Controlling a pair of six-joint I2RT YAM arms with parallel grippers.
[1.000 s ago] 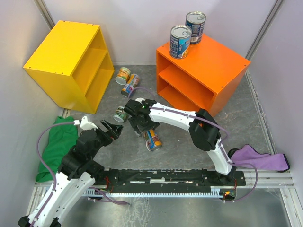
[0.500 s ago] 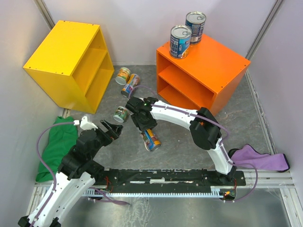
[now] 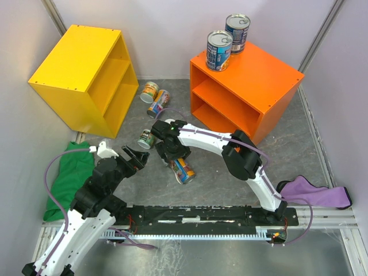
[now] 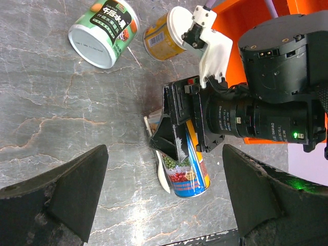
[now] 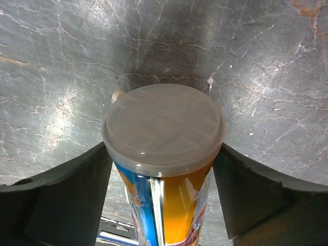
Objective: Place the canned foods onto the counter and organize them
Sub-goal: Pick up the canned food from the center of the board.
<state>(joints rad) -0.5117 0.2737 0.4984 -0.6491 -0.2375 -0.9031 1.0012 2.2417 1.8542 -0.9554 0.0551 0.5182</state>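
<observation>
1. The right pincer (image 5: 163, 149) has its jaws on either side of the tall, slim can with a blue and yellow label and a pale plastic lid (image 5: 163, 123). They lie close against it, but I cannot tell whether they already press it.
2. The left pincer (image 3: 135, 156) is wide open, holds nothing, and hovers near this can.
3. Half a second ago the right pincer had drawn a little away from the can; now it is back down around it. The can lies on its side in the same place as before, so I judge this to be a renewed try, with the lift not yet done.
4. Two wide blue-labelled tins (image 3: 219, 50) stand upright on top of the bright orange box-shaped cabinet (image 3: 259, 75). The other cans, among them a green-labelled can (image 4: 102, 31), are on the table.
5. The table (image 3: 299, 149) is grey with a marble pattern and shiny in places, so a lying can may roll. Pale walls close it in. A yellow cabinet (image 3: 80, 69), a green cloth (image 3: 69, 172) and a purple cloth (image 3: 319, 194) are at the sides.
</observation>
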